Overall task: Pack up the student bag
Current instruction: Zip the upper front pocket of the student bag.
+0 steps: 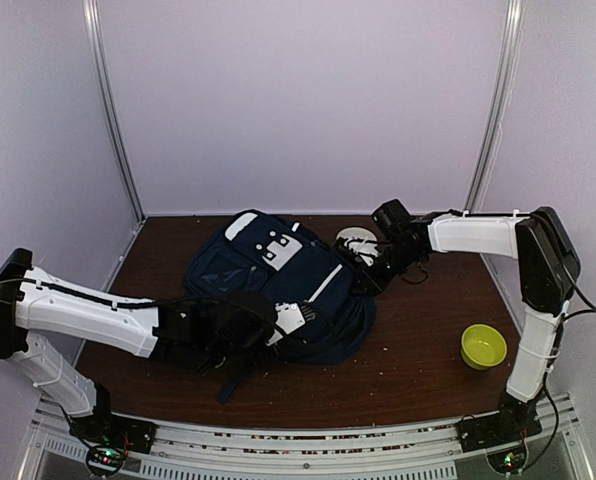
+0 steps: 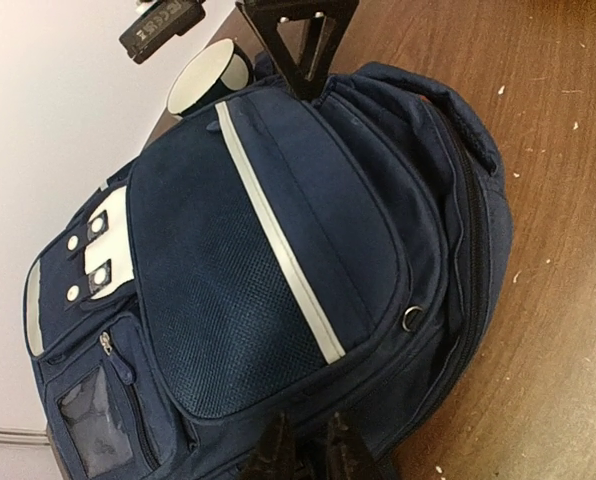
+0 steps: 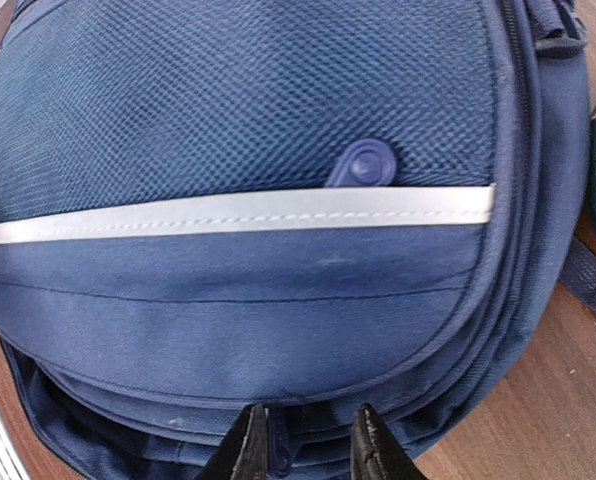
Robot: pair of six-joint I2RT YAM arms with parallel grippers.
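- Top view: the student bag (image 1: 278,275) lies flat in the middle of the counter (image 1: 418,370). My left end effector (image 1: 303,320) is at its near edge. My right end effector (image 1: 366,268) is at its far-right edge, just beside a white cup (image 1: 353,238). There is open room to the right, around a yellow-green bowl (image 1: 483,345).
- Left wrist: the fingertips are barely apart at the bag's rim, and I cannot tell whether they pinch fabric. Bare wood runs along the zipper side.
- Right wrist: the fingers are spread, with the bag's edge seam between them. Bare wood shows at the lower right.
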